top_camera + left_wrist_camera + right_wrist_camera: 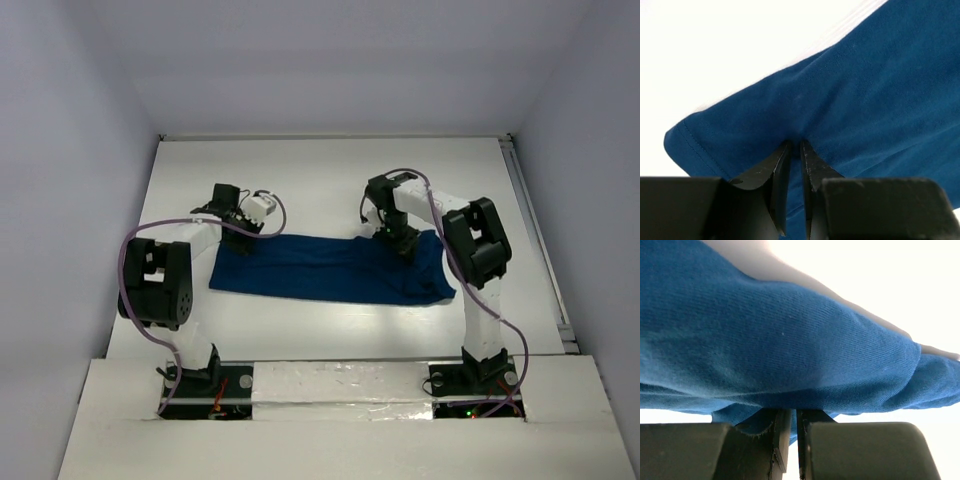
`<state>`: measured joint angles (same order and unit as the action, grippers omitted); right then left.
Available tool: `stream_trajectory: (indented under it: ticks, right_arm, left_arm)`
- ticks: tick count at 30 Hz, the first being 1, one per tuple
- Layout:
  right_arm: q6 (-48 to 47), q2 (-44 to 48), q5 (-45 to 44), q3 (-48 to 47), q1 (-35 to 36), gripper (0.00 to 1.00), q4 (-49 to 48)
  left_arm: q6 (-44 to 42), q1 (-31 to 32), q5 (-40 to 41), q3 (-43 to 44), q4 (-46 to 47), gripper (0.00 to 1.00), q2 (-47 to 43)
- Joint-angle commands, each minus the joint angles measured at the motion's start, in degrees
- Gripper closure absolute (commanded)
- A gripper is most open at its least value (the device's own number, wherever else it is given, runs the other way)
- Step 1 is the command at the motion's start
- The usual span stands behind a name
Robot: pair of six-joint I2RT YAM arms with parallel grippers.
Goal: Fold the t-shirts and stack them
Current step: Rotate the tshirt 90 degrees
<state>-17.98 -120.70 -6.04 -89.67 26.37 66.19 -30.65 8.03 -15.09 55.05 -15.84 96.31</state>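
Note:
A dark blue t-shirt (320,270) lies as a long flat band across the middle of the white table, plain side up; no print shows. My left gripper (240,240) is down on the band's far left corner. In the left wrist view it (795,144) is slightly open around a pinch of the t-shirt (880,90) near a stitched hem. My right gripper (407,245) is on the far edge near the right end. The right wrist view shows it (794,412) shut on a bulging fold of the t-shirt (765,340).
The white table (330,180) is walled at the back and both sides. A metal rail (535,240) runs along its right edge. My right arm's dark elbow (478,240) hangs just right of the shirt's right end, and the left elbow (155,285) sits left of the shirt.

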Motion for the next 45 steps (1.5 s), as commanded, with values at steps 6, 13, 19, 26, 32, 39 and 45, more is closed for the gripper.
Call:
stream_trajectory:
  ticks: [6, 13, 19, 26, 32, 39, 45]
  right_arm:
    - [1.4, -5.5, -1.4, -12.4, -2.5, 0.88, -0.7]
    - [2.9, -13.1, -2.1, -28.3, -3.6, 0.87, 2.2]
    - [3.8, -18.8, 0.0, -37.5, -3.6, 0.87, 1.7]
    - [7.5, -21.4, 4.2, -47.9, -5.3, 0.87, -0.3]
    - [9.8, -18.0, 8.0, -49.3, -6.9, 0.81, -6.9]
    - [8.8, 1.4, 13.9, -32.2, -6.9, 0.85, -13.8]
    - [7.3, 8.6, 19.3, -14.7, -6.9, 0.92, -11.3]
  left_arm:
    - [-5.8, -4.0, 2.3, -5.2, -10.8, 0.89, 0.0]
    - [-14.3, -4.0, -6.2, -4.8, -22.0, 0.89, -2.0]
    - [-17.9, -4.0, -15.0, 0.0, -30.1, 0.88, -2.1]
    - [-27.4, -4.0, -23.2, 3.8, -43.4, 0.89, 1.3]
    - [-33.4, -3.4, -25.9, 4.8, -47.5, 0.87, 0.2]
    - [-23.7, -2.8, -30.5, 17.1, -41.6, 0.9, -3.6]
    - [-19.5, -0.8, -23.1, 15.6, -33.9, 0.93, -0.6]
